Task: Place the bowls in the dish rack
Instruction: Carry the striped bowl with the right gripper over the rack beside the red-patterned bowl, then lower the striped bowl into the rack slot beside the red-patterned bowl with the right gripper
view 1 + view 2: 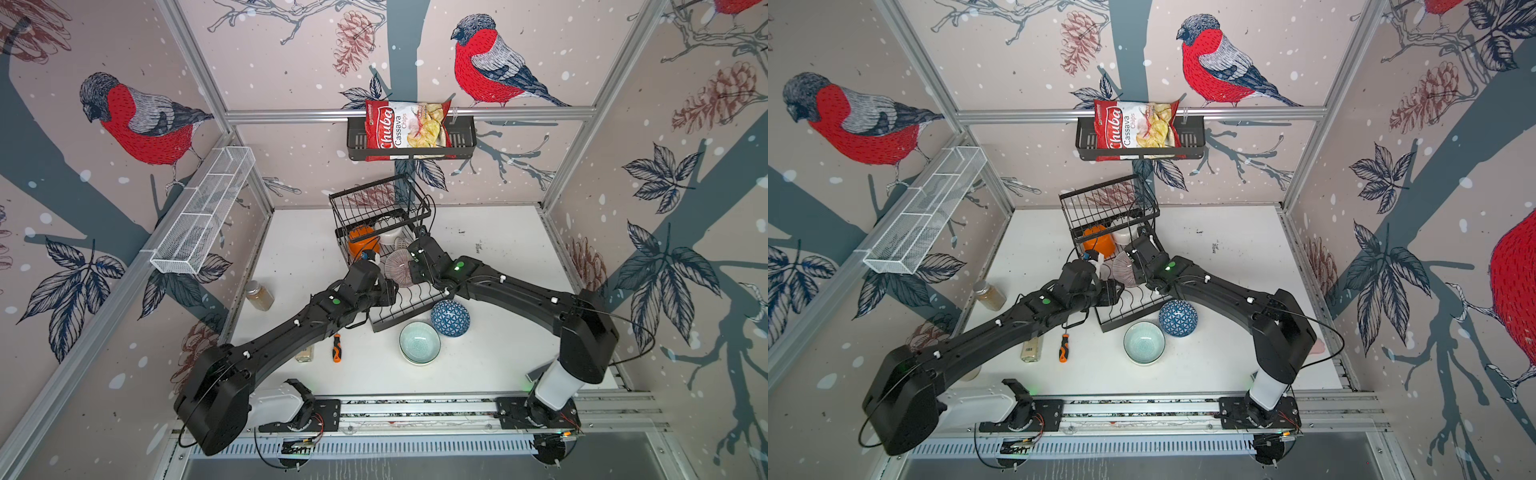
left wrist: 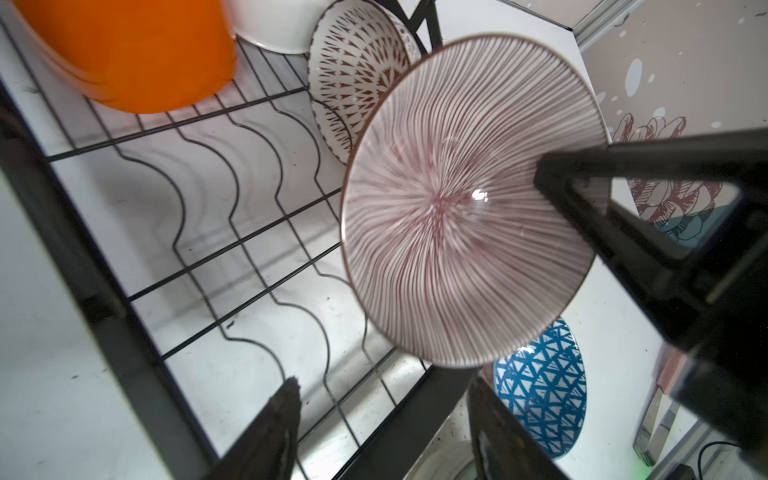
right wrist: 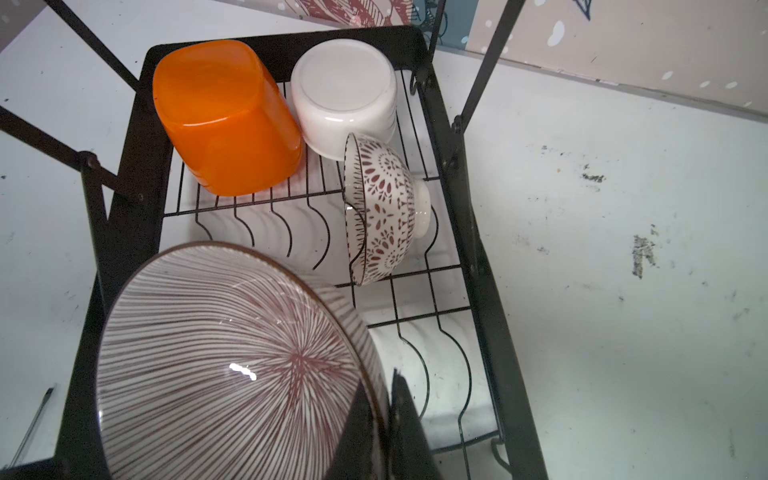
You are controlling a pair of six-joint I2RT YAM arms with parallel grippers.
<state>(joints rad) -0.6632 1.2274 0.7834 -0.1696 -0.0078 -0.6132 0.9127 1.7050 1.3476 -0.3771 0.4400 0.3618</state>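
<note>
Mid-load: my R hand [image 3: 386, 409] is clamped on the striped bowl [image 2: 457, 208] rim, tilted over the rack [image 3: 484, 291] lower tray, L hand [image 2: 382, 386] spread & empty; next I'd seat it btw wavy wires, then release.

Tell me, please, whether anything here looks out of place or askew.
The blue geometric bowl sits upright on the table beside the dish rack, like the teal bowl. An orange-handled screwdriver also lies on the table, unrelated to bowl loading.
</note>
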